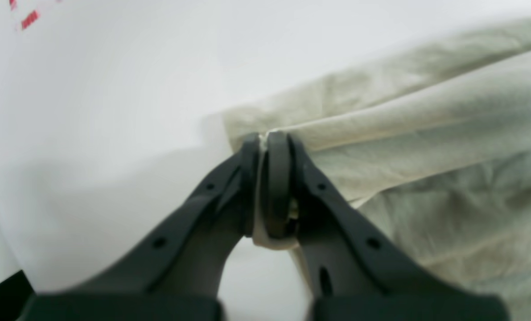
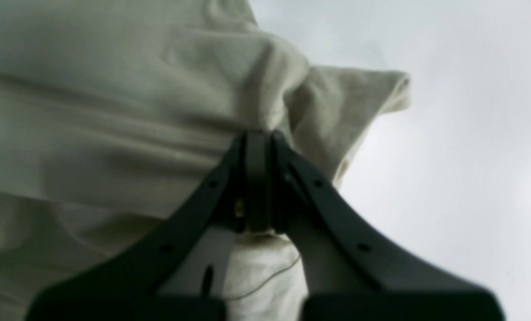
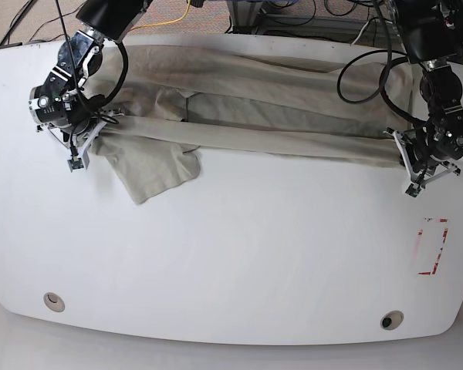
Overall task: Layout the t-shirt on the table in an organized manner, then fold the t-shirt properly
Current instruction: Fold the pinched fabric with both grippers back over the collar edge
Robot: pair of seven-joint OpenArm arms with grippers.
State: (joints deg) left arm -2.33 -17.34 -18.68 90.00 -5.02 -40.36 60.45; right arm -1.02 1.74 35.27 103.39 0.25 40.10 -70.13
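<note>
Right pincer (image 3: pixel 83 148): at the left end of the shirt in the base view; jaws closed on a bunched fold of cloth, as the right wrist view (image 2: pixel 258 136) shows close up.
Shirt (image 3: pixel 255 123): lies on the far half of the desk (image 3: pixel 239 254), stretched into a long band between the two pincers; one sleeve (image 3: pixel 150 173) hangs loose toward the near side, just beside the right pincer.
Long axis: runs left to right across the base view, from one pincer to the other, sagging slightly lower toward the right end.
Upper layers: folded and rumpled behind the taut edge, so the shirt is not yet flat.
Left pincer (image 3: pixel 417 166): at the right end of the shirt; jaws closed on the cloth edge, seen pinched thin between the pads in the left wrist view (image 1: pixel 267 138).
Red tape (image 3: pixel 434 245): on the near side of the shirt's right end, below the left pincer, apart from the cloth.
Nearer arm: neither; each holds its own end.
Judgement: the next move likely turns on letting go of the taut edge, both arms together.
</note>
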